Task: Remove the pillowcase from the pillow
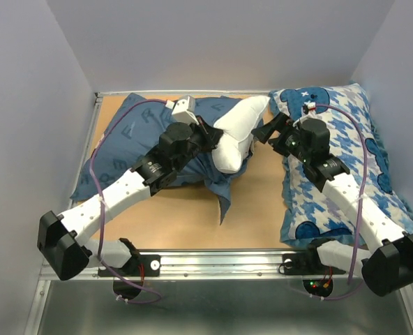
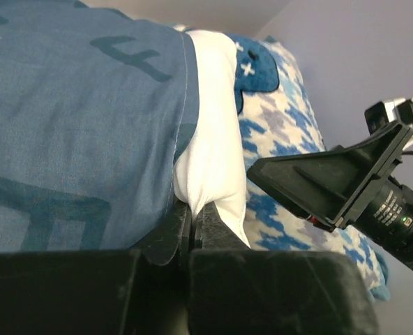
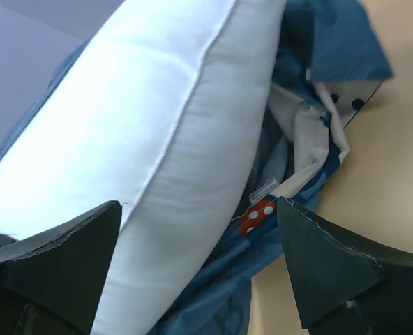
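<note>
The dark blue pillowcase (image 1: 133,132) lies at the back left of the table. The white pillow (image 1: 238,136) sticks halfway out of its open end toward the middle. My left gripper (image 1: 215,142) is at the case's opening. In the left wrist view it (image 2: 192,213) is shut on a fold of the white pillow (image 2: 210,160), right beside the pillowcase hem (image 2: 109,125). My right gripper (image 1: 264,130) is open just right of the pillow's free end. In the right wrist view its jaws (image 3: 199,241) straddle the pillow (image 3: 158,118) and the bunched pillowcase (image 3: 332,49) with its red bow (image 3: 257,215).
A blue-and-white houndstooth pillow (image 1: 342,132) with blue bear shapes lies along the right side under my right arm; it also shows in the left wrist view (image 2: 283,118). Bare wooden tabletop (image 1: 255,209) lies between the pillows. Grey walls enclose the table on three sides.
</note>
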You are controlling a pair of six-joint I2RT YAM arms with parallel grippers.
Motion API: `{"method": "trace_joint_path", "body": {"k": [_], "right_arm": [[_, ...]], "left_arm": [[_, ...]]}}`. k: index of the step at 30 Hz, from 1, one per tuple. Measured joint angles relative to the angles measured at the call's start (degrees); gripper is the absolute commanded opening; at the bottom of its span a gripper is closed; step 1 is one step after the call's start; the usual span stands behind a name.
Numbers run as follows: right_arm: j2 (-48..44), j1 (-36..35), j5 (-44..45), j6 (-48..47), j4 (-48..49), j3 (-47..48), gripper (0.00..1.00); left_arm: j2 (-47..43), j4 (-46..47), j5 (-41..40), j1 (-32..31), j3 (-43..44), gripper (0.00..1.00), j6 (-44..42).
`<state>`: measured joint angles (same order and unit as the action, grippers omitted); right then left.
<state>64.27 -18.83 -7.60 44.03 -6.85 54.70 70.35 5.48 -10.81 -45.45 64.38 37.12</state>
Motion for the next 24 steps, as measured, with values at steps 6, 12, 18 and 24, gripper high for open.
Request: {"method": "trace_joint_path", "body": {"k": [6, 12, 18, 24], "right_arm": [[0.15, 0.0, -1.99, 2.29, 2.34, -6.34, 0.99], [0.15, 0.0, -2.19, 3.04, 6.23, -13.27, 1.0], [-1.66, 0.02, -2.54, 3.91, 11.89, -21.44, 1.0], [-2.43, 0.02, -5.57, 5.84, 22.6, -27.52, 1.0]], "left_arm": [[5.16, 5.55, 4.35, -2.45, -5.95, 0.31, 2.89], [10.16, 9.99, 7.32, -5.18, -11.54, 0.53, 4.74], [10.78, 11.85, 8.57, -6.38, -11.5, 0.56, 4.33], [10.82, 6.88, 5.35, -7.85, -8.48, 0.49, 2.62]]}}
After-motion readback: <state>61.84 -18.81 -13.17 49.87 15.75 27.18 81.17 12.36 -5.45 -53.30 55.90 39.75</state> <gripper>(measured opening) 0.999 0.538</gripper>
